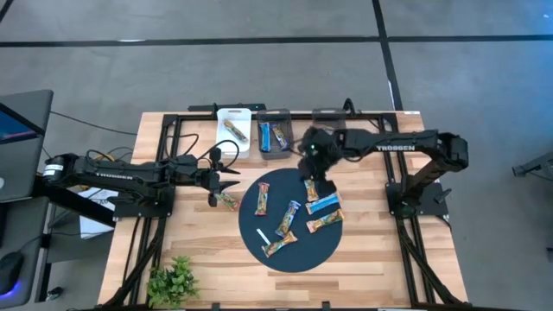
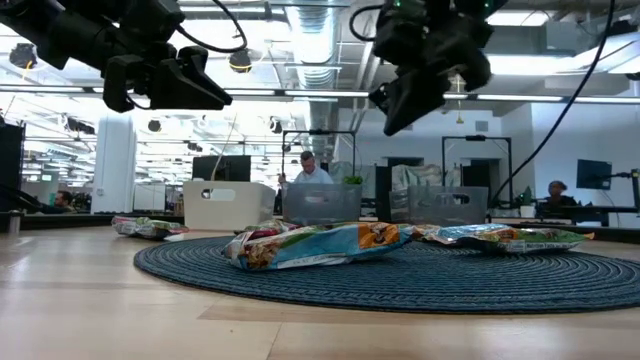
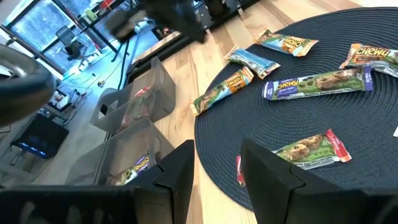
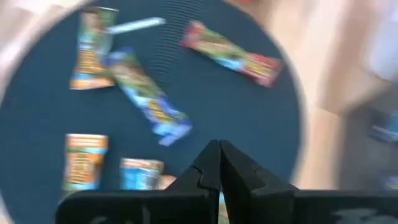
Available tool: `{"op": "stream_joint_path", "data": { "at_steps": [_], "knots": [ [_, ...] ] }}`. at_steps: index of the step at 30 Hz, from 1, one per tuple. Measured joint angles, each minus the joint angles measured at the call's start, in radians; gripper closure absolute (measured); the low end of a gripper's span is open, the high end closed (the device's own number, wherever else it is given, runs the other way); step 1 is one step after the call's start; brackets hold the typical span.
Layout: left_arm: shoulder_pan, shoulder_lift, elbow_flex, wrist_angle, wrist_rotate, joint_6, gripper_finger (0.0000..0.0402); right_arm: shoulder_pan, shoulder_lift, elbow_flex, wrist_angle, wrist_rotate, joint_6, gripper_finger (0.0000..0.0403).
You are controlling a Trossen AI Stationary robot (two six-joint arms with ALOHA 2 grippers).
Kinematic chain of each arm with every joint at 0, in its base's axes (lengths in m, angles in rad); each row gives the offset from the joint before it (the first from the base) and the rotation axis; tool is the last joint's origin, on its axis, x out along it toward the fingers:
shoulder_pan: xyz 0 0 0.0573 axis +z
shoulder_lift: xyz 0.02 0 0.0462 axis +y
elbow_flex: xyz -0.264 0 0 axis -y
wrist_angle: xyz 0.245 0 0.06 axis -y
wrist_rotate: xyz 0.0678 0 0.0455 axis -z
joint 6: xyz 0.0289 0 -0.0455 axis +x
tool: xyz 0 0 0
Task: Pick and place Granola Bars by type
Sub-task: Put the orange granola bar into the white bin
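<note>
Granola bars spread on a round mat, both arms raised above the table.

The wooden table [image 1: 363, 259] has bare wood in front and to the right of the dark round mat [image 1: 302, 255], and three bins [image 1: 276, 117] line its far edge. Most Granola Bars [image 1: 323, 204] lie scattered on the mat; one lies just off its left edge. The left hand [image 1: 218, 183] reaches in level beside that bar, fingers partly open, holding nothing. The right hand [image 1: 313, 170] hangs over the mat's far edge, fingers pressed together, empty.
</note>
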Motion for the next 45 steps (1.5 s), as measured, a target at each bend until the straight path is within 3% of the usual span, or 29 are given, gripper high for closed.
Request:
{"op": "stream_joint_path", "data": {
  "at_steps": [3,13,21,26,30,36,42,45],
  "knots": [
    [0.0,0.0,0.0,0.0,0.0,0.0,0.0274,0.023,0.0,-0.059,0.036,-0.026,0.023,0.0403],
    [0.0,0.0,0.0,0.009,0.07,0.001,0.0274,0.082,-0.001,-0.218,0.188,0.031,0.121,0.0403],
    [0.0,0.0,0.0,0.006,0.082,0.002,0.0274,0.094,-0.155,-0.344,0.285,0.056,0.149,0.0403],
    [0.0,0.012,0.0,0.011,0.082,0.002,0.0274,0.107,-0.283,-0.515,0.572,-0.008,0.168,0.0403],
    [0.0,0.037,0.0,0.045,0.088,0.019,0.0274,0.167,-0.273,-0.609,0.819,-0.07,0.159,0.0403],
    [0.001,0.097,0.0,0.133,0.125,0.072,0.0274,0.253,-0.14,-0.594,0.994,-0.053,0.113,0.0395],
    [0.001,0.165,0.0,0.187,0.136,0.114,0.0274,0.241,-0.043,-0.523,0.979,-0.048,0.112,0.0339],
    [0.001,0.205,0.004,0.2,0.206,0.106,0.0274,0.228,-0.042,-0.487,0.913,0.018,0.113,0.0312]
  ]
}}
